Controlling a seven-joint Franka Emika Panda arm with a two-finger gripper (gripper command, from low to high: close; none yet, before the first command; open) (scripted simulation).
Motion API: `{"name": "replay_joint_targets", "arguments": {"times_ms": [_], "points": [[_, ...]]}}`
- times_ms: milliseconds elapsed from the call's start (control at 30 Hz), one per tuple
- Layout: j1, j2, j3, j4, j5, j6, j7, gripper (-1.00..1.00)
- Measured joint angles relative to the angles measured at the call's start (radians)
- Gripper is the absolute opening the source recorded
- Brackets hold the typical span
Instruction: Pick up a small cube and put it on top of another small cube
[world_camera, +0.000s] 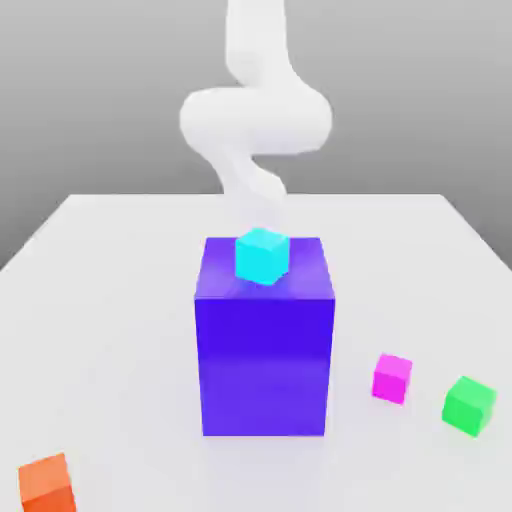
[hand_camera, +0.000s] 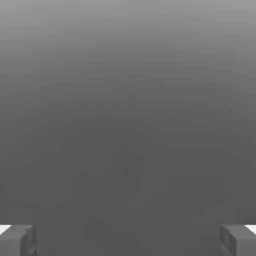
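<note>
At the lower left corner of the exterior frame you had an orange cube (world_camera: 46, 484) sitting on the white table (world_camera: 110, 300), well apart from everything else. Moving right, the big blue-violet block (world_camera: 264, 350) stood upright at the centre of the frame, and a small cyan cube (world_camera: 262, 255) rested on its top face, towards the near edge. Behind and above the block, the white arm (world_camera: 255, 115) curved down from the top centre of the frame, its lower end hidden behind the cyan cube and the block.

Further right, in the lower right part of the frame, the small magenta-pink cube (world_camera: 392, 378) lay on the table, clear of the block, nothing touching it. Just beside it, nearer the right edge and slightly lower in the frame, you had the green cube (world_camera: 469, 405), with a narrow gap between the two.

In the hand view, your gripper (hand_camera: 128, 240) had its fingers (hand_camera: 17, 240) spread wide, one tip at each bottom corner, with nothing between them but plain grey ground.
</note>
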Motion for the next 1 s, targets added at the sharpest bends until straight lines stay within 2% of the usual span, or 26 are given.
{"name": "replay_joint_targets", "arguments": {"times_ms": [267, 500, 667, 867, 900, 1000], "points": [[0.199, 0.289, 0.024, -0.205, 0.047, 0.205, -0.222, 0.00], [0.349, 0.560, 0.090, -0.391, 0.060, 0.397, -0.403, 0.00], [0.414, 0.747, 0.133, -0.496, -0.028, 0.534, -0.443, 0.00], [0.487, 0.965, 0.038, -0.467, -0.134, 0.708, -0.375, 0.00], [0.499, 0.994, 0.025, -0.461, -0.139, 0.732, -0.370, -1.00], [0.499, 0.994, 0.025, -0.461, -0.140, 0.732, -0.370, -1.00]]}}
